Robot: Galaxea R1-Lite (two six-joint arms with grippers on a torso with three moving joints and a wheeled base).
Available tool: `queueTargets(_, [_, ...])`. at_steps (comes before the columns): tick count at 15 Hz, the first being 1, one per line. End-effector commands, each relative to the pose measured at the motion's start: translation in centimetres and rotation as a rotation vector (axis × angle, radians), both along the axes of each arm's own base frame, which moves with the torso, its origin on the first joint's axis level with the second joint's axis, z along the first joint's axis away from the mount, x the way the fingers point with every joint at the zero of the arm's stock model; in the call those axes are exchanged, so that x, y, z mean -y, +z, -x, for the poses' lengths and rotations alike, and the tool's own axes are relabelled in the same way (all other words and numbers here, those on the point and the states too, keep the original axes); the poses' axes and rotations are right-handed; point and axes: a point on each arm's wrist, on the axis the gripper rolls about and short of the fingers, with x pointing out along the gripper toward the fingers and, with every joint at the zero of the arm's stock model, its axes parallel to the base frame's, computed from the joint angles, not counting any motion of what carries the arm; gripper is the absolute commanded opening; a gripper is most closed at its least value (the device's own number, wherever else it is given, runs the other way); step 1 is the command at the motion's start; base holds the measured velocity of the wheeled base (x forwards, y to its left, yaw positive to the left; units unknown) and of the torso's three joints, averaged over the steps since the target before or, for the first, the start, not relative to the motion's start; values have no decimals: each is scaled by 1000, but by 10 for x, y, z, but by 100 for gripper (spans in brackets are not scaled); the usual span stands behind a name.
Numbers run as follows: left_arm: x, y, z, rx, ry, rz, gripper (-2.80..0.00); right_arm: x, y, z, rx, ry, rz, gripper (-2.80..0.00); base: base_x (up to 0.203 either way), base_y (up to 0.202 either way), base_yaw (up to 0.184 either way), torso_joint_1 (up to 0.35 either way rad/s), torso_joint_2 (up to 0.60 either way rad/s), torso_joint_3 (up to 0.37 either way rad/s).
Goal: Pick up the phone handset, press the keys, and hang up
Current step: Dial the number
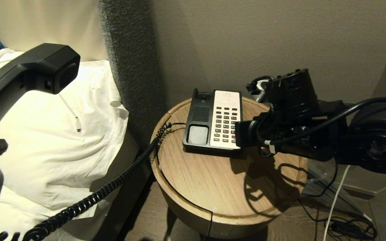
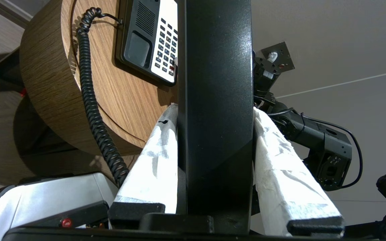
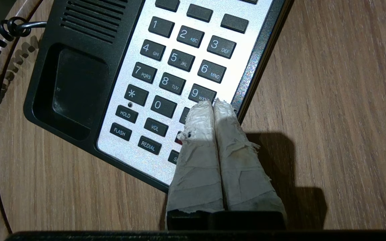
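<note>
The black phone handset hangs in the air at the far left, over the pillow. My left gripper is shut on its middle, one white-wrapped finger on each side. Its black coiled cord runs down to the phone base on the round table. My right arm reaches in from the right. The right gripper is shut and empty, its tips over the keypad beside the 9 key. They cover the key below the 9; contact cannot be told.
The phone stands on a round wooden bedside table next to a grey padded headboard and the wall. A white pillow with a white charging cable lies at left. Cables trail on the floor at right.
</note>
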Motion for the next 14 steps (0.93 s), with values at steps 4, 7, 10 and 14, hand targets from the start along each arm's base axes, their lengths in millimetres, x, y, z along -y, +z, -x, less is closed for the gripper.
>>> queueTargets(4, [0, -1, 1, -5, 0, 5, -280, 1, 14, 2, 34, -2, -34, -280, 0, 0, 0, 0, 0, 0])
queueTargets(7, [-1, -1, 1, -1, 0, 5, -280, 0, 31, 5, 70, 7, -75, -280, 0, 0, 0, 0, 0, 0])
queueTargets(10, [-1, -1, 1, -5, 0, 5, -280, -4, 35, 7, 80, 22, -90, -280, 0, 0, 0, 0, 0, 0])
queueTargets(14, [0, -2, 1, -6, -2, 2, -280, -9, 23, 0, 57, 20, -68, -280, 0, 0, 0, 0, 0, 0])
